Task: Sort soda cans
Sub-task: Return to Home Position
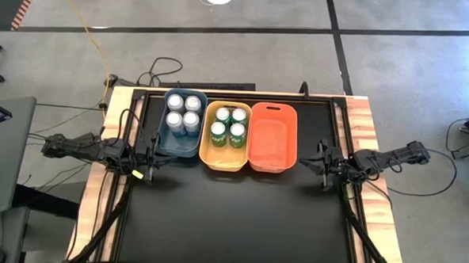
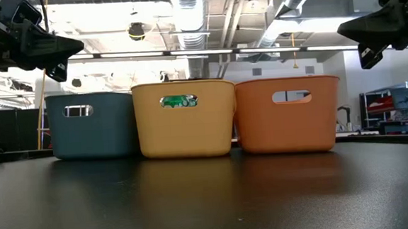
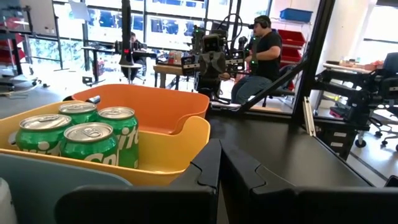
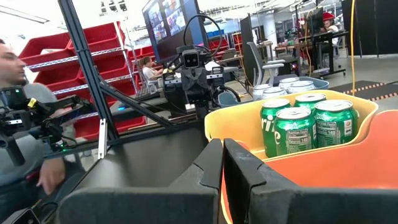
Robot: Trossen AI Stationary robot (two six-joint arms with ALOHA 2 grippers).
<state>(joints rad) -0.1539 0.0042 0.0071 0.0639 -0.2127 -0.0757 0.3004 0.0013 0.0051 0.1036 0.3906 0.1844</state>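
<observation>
Around the black surface (image 1: pixel 238 219) we see grey floor (image 1: pixel 396 67) crossed by dark lines, a yellow cable (image 1: pixel 88 34) trailing off its far left corner, silver ducts (image 2: pixel 190 5) under a bright ceiling, red shelf bins (image 4: pixel 62 59), tall windows (image 3: pixel 168 18) and a seated person (image 3: pixel 261 56).

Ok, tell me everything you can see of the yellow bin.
The yellow bin is an open-topped tub with rounded corners, matte plastic by its look, with a handle slot in its end wall. It stands upright on the black table, middle of a row, close between the blue bin and the orange bin. Four green cans stand upright in one end; the other end is bare.
</observation>
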